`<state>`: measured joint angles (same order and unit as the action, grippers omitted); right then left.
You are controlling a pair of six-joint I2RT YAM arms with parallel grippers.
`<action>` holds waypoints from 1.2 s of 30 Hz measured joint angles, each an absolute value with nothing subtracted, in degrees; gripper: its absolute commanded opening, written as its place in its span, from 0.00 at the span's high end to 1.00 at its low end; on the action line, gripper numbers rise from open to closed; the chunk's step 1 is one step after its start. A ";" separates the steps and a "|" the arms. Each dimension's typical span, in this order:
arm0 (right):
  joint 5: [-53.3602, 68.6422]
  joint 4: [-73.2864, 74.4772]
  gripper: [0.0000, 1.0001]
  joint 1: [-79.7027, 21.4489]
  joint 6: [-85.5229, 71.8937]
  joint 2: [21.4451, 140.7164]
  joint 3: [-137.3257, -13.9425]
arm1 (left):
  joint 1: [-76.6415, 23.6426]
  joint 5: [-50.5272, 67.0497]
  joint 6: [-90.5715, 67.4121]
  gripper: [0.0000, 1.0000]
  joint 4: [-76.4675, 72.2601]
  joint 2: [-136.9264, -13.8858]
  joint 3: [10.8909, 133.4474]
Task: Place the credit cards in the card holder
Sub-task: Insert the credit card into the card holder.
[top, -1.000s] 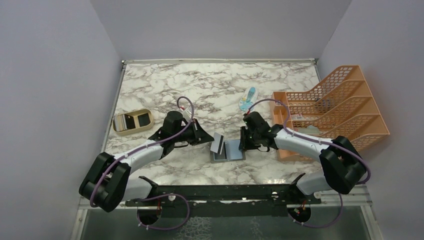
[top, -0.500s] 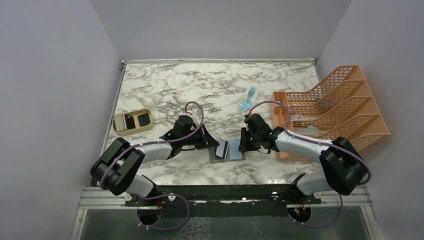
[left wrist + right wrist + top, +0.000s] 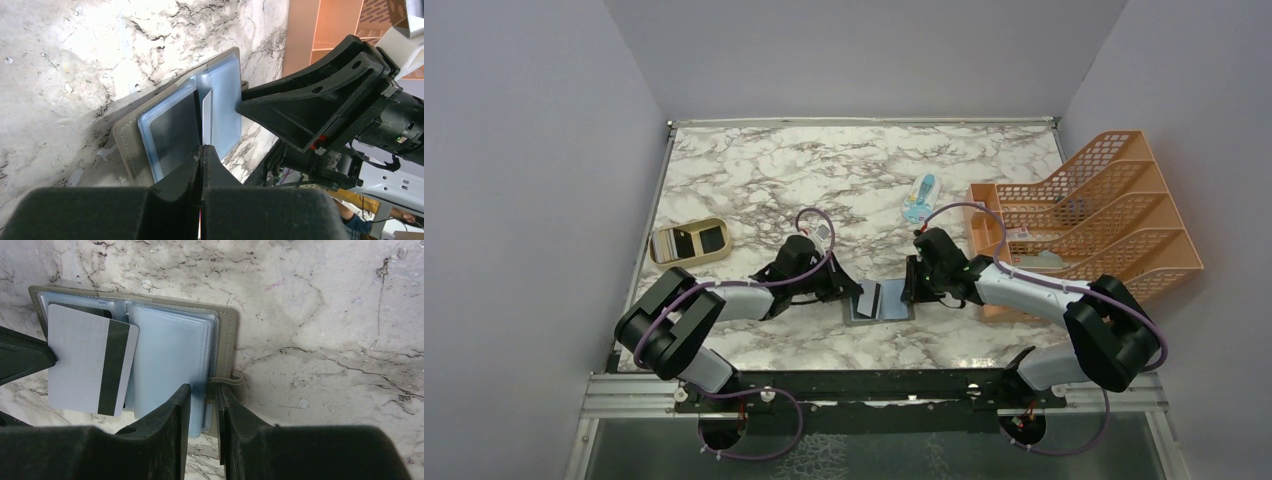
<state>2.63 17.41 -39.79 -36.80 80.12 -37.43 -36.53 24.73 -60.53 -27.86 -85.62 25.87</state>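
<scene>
The grey card holder lies open on the marble, its pale blue pockets facing up. My left gripper is shut on one of the credit cards, a white card with a black stripe. That card stands tilted over the holder's left half, its far edge at the pockets near the fold. My right gripper is closed on the outer edge of the holder's right half, beside the tab clasp. Other credit cards are in view in the tan tray at the left.
A tan oval tray sits at the left. A large orange mesh file rack stands at the right edge, close behind my right arm. A light blue-and-white packet lies behind the holder. Both grippers nearly meet over the holder.
My left arm has reached further right and lowered, bringing the card down onto the holder's left half. The right gripper has hardly moved.
</scene>
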 measured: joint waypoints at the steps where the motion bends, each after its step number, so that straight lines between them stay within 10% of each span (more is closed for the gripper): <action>1: 2.63 17.37 0.75 -39.79 -36.80 80.12 -37.43 | -36.64 24.51 -60.64 1.00 -27.92 -85.62 25.74; 36: 5.82 16.80 0.70 -39.81 -38.24 78.02 -35.62 | -40.84 16.75 -64.62 1.00 -32.21 -87.64 23.22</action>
